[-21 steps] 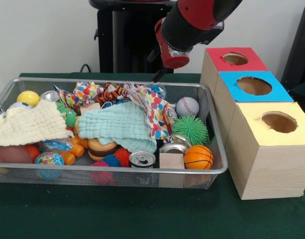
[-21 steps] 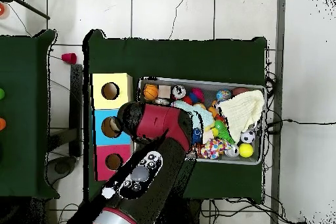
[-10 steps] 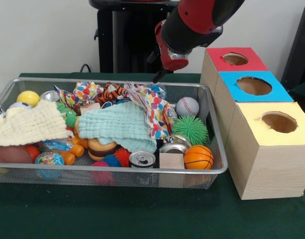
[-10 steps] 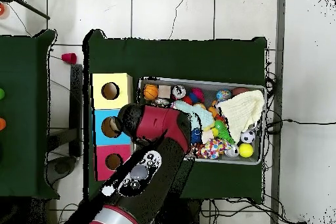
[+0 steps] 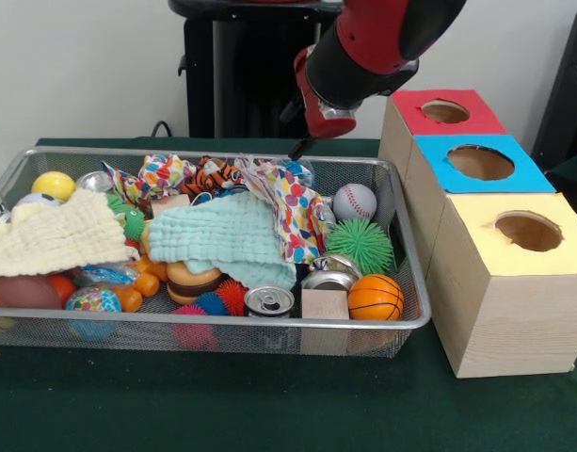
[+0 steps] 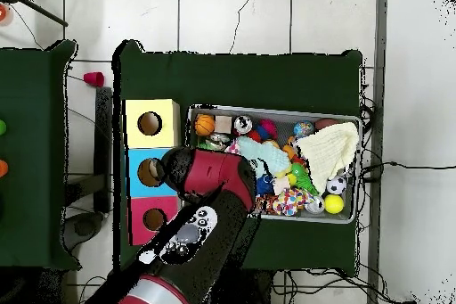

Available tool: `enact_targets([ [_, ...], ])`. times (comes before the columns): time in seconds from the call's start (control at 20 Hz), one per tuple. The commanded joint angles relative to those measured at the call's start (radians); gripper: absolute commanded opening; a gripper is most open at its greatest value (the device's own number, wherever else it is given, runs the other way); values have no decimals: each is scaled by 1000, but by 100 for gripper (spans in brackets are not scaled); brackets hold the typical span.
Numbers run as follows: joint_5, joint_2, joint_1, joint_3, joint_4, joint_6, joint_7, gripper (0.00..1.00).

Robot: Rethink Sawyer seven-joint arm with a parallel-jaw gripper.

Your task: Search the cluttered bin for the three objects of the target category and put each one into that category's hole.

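Arm raised over the wire bin's far right corner, beside the three hole boxes.

Front view: the gripper (image 5: 300, 146) hangs above the wire bin (image 5: 412, 282), above its far rim and clear of the clutter; two dark fingers show, spread apart. Inside the bin's right end lie a baseball (image 5: 354, 201), a green spiky ball (image 5: 360, 245) and an orange basketball (image 5: 376, 297), with open air above them. Just right of the bin stand the red box (image 5: 442, 111), blue box (image 5: 480, 162) and yellow box (image 5: 527, 232), holes unobstructed. Against a second ago, the arm sits slightly lower and further right. Overhead view: the arm (image 6: 207, 195) covers the bin's left part beside the boxes, hiding the gripper; it has crept toward the boxes.
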Motion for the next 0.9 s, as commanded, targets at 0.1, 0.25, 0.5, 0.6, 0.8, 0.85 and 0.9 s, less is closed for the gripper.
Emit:
enact_targets([
  [0.1, 63, 81, -14, 149, 69, -152, 169, 100],
  [0.25, 67, 98, -11, 149, 71, -197, 182, 100],
  [0.5, 85, 108, -4, 151, 77, -227, 197, 100],
  [0.6, 92, 116, 2, 151, 75, -225, 200, 100],
  [0.8, 105, 129, 5, 152, 77, -232, 199, 100],
  [0.85, 109, 134, 5, 153, 77, -234, 198, 100],
  [0.9, 111, 139, 6, 155, 76, -238, 198, 100],
])
